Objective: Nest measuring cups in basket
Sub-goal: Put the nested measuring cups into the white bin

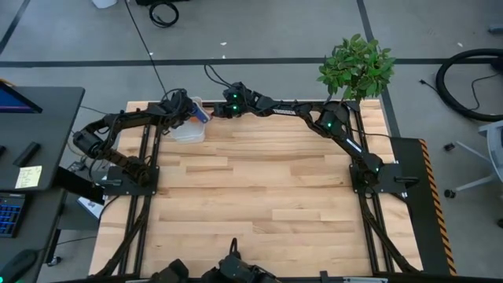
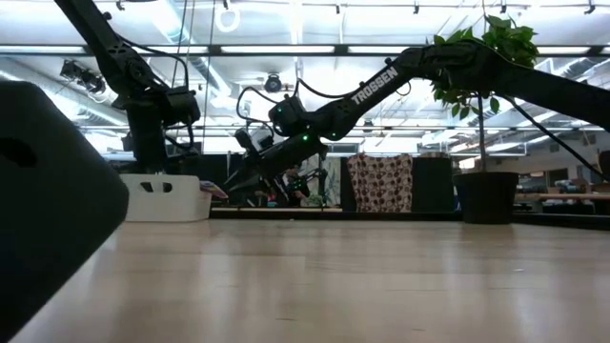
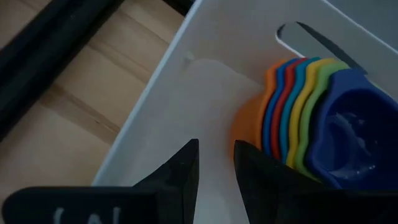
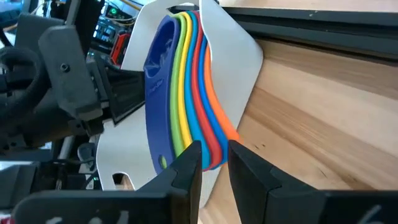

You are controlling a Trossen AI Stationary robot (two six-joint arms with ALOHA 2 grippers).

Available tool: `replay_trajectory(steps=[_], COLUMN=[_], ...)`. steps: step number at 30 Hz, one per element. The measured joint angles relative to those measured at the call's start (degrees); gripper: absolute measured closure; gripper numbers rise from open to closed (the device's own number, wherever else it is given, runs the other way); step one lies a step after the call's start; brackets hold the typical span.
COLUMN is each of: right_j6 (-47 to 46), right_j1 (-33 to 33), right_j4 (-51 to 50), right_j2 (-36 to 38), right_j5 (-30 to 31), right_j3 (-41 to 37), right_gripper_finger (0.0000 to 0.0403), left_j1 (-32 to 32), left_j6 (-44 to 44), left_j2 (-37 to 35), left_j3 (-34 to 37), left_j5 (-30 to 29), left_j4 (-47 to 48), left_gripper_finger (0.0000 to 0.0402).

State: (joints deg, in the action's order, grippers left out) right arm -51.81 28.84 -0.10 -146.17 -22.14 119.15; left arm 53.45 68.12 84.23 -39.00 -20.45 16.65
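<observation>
While nested, measuring cups point(image 3: 311, 118) fill only part of basket point(image 3: 205, 81).

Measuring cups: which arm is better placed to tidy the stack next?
Probably the right. The right hand sits at the handle ends of the measuring cups, which point toward it. The left hand is over the basket floor, beside the round bowls.

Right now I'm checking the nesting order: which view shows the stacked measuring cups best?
The right wrist view: the measuring cups show edge-on, each colour separate, in the basket. The left wrist view crops them; the high view shows only a speck; the low view hides them.
</observation>
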Motion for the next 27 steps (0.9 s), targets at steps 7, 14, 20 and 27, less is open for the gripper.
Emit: replay_trajectory(steps=[7,14,20,27], right_j6=[-3.11,-3.72,-3.55,-3.82], right_j1=[0.02,0.28,-0.07,-0.93], right_j4=[-1.14,-0.96,-0.83,-0.76], right_j2=[-0.02,-0.02,-0.02,-0.02], right_j5=[2.48,-1.42,-1.72,-4.29], right_j3=[0.00,0.00,0.00,0.00], right_gripper_finger=[0.0320,0.0321,0.0321,0.0321], left_j1=[-0.93,-0.47,-0.04,0.13], left_j6=[-3.51,-9.02,-9.20,-9.84], left_j2=[0.09,0.11,0.11,0.11], left_j3=[0.24,0.15,0.13,0.07], left_j5=[2.98,5.26,5.55,5.07], left_j4=[-5.91,-11.36,-11.20,-11.36], left_gripper_finger=[0.0294,0.0294,0.0294,0.0294])
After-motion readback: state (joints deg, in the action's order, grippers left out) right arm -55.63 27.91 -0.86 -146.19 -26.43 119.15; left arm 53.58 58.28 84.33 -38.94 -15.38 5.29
